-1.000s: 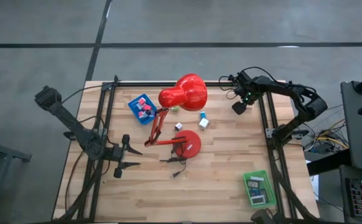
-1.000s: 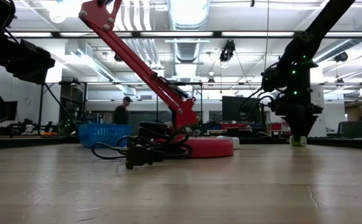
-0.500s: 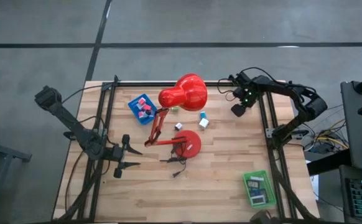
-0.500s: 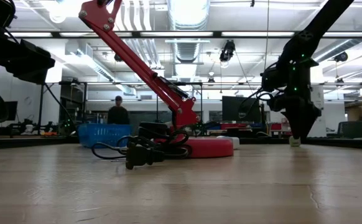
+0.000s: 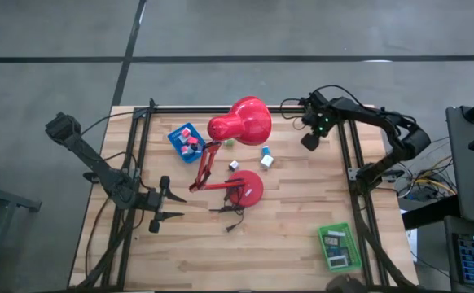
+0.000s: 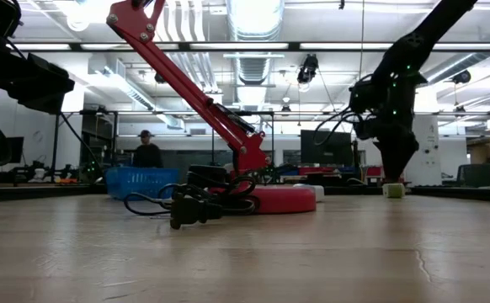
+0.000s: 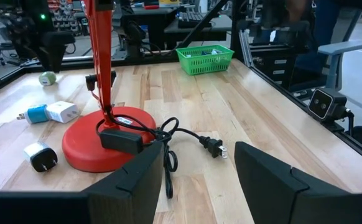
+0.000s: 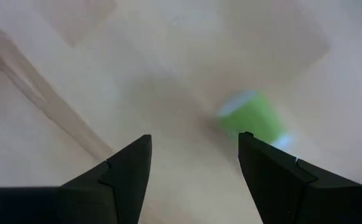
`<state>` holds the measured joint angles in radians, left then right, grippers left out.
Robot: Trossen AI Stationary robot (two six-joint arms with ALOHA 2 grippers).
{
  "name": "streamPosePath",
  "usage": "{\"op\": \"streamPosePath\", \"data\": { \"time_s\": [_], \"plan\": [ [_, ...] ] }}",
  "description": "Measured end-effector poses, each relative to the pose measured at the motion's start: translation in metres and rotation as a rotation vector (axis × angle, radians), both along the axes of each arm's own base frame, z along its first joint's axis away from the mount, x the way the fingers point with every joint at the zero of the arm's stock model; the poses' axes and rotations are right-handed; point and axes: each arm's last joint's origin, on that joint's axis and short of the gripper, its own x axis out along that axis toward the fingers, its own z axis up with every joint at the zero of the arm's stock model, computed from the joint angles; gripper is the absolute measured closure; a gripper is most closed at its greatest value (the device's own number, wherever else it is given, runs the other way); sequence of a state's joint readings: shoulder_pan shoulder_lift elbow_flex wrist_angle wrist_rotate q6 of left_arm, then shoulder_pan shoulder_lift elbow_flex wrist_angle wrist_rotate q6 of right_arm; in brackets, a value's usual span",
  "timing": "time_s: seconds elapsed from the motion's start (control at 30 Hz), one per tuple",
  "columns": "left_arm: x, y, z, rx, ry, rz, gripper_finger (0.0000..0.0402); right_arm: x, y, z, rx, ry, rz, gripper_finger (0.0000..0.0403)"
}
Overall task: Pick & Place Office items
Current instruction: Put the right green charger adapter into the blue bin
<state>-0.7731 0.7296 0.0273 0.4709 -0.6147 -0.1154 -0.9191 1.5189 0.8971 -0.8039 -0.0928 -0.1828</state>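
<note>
Right gripper (image 8: 193, 177) hovering, part open; green block (image 8: 253, 117) lies tilted, blurred.

Red lamp (image 5: 239, 122), blue tray (image 5: 185, 140) & green tray (image 5: 339, 247), lt green block (image 8: 252, 118), pale wood table (image 5: 286, 228).

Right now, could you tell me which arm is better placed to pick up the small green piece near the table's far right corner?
The right. Its open gripper hangs just above the green piece, while the left gripper waits across the table beyond the red lamp.
</note>
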Motion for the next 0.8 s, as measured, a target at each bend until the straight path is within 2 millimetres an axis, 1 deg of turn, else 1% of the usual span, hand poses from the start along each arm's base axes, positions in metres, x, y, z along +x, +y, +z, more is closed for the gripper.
{"op": "streamPosePath", "data": {
  "time_s": [0.17,0.3,0.4,0.47,0.7,0.8],
  "plan": [
    [0.0,0.0,0.0,0.0,0.0,0.0,0.0199,-0.005,0.004,0.017,-0.082,0.085,0.103,0.0172],
    [0.0,0.0,0.0,0.0,0.0,0.0,0.0199,-0.01,0.007,0.024,-0.123,0.152,0.198,0.0172],
    [0.0,0.0,0.0,0.0,0.0,0.0,0.0199,-0.014,0.009,0.023,-0.13,0.236,0.279,0.0172],
    [0.0,0.0,0.0,0.0,0.0,0.0,0.0199,-0.014,0.008,0.021,-0.131,0.261,0.319,0.0172],
    [0.0,0.0,0.0,-0.004,0.001,0.001,0.0199,-0.01,0.003,0.011,-0.109,0.28,0.399,0.0172],
    [0.0,0.0,0.0,-0.003,0.001,0.001,0.0199,-0.008,0.001,0.007,-0.094,0.252,0.409,0.0172]
  ]
}}
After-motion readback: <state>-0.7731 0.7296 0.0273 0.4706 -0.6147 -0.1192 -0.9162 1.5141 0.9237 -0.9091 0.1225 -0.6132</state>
